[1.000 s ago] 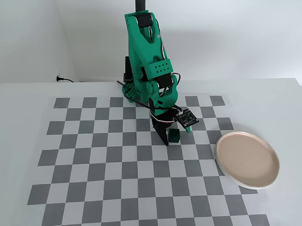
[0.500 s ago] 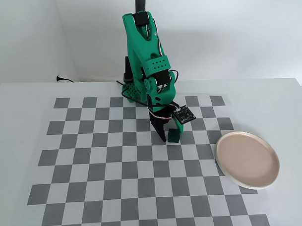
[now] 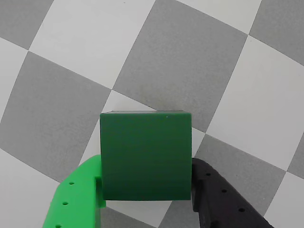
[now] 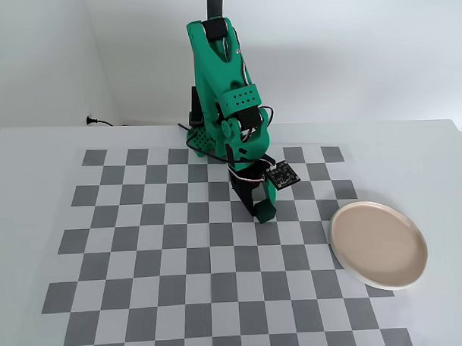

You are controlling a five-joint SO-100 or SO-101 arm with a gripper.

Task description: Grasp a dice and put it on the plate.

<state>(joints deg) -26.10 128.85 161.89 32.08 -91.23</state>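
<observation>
Wrist view first: the small dark green plain cube, the dice [image 3: 145,156], fills the middle, sitting square between my two fingers, the bright green plastic one [image 3: 78,199] on the left and the black one [image 3: 223,202] on the right. Both press flat against opposite faces, so I call the gripper [image 3: 145,197] clamped on the dice. Below it is the grey-and-white checkered mat [image 3: 213,71]; whether the cube is clear of it I can't tell from here.

To me it looks rigid, light and smooth-sided, so it could slip if I squeeze off-centre. Flat opposite faces low on the cube are the right hold, and that's what I have.

Now the fixed view: the green printed arm [image 4: 224,90] is folded down over the far middle of the mat, with the gripper [image 4: 261,208] closed round the dice [image 4: 266,212] at mat level or barely above it. The round shallow beige-pink plate with its cream rim [image 4: 380,283] lies well apart to the near right, empty. I judge the next step needs a lift, then a swing to the right.
</observation>
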